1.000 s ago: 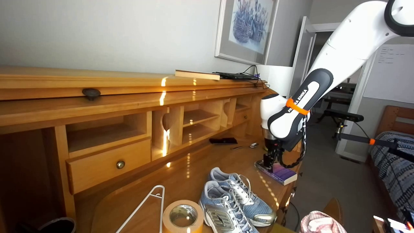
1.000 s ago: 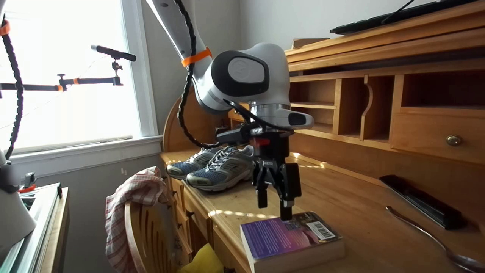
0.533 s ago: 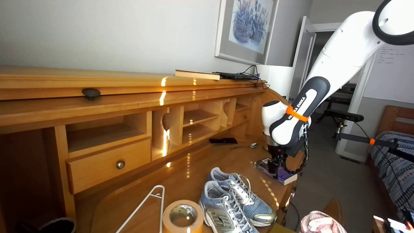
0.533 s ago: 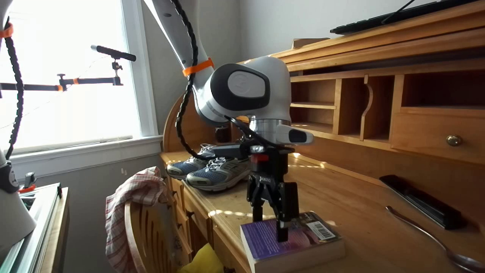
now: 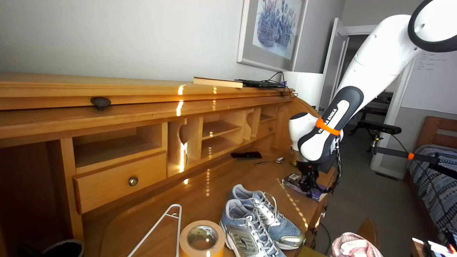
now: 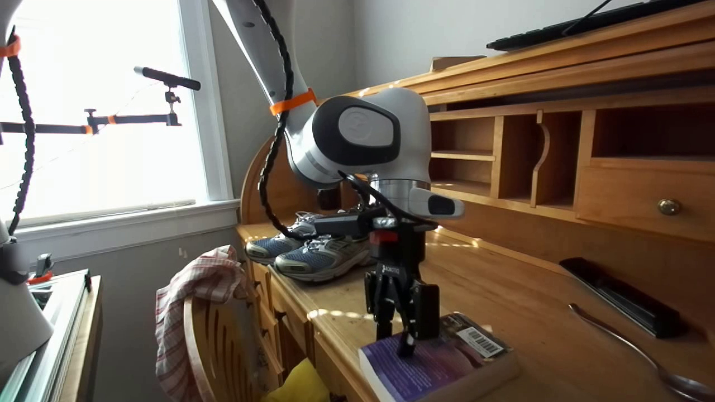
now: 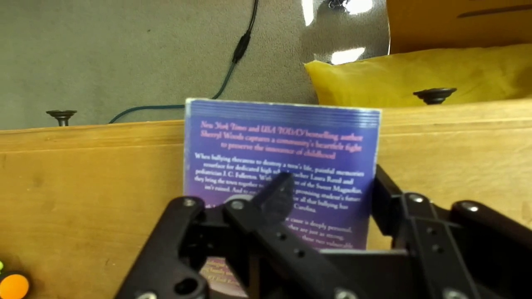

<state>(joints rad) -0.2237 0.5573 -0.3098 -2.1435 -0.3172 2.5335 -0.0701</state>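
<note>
Toward five o'clock in an exterior view, the gripper stands over the purple book, which lies back cover up on the desk; the jaws are parted partway, a plain gap showing between them. From the wrist, one finger lies over the printed cover and the other beside the book's three o'clock edge; whether either touches is hard to judge. The gripper's linkage hides much of the book's six o'clock end and several lines of text. At twelve o'clock, the book overlaps the desk's front edge in that view, though whether it overhangs cannot be told. Toward four o'clock in an exterior view, the fingers merge into one black shape against the book's middle; there the tape roll and the white hanger, between six and seven o'clock, run off the bottom edge. Near seven o'clock in an exterior view, the running shoes are partly hidden behind the gripper. Wrist-side, an orange disc is clipped at eight o'clock, a yellow cushion at two.
</note>
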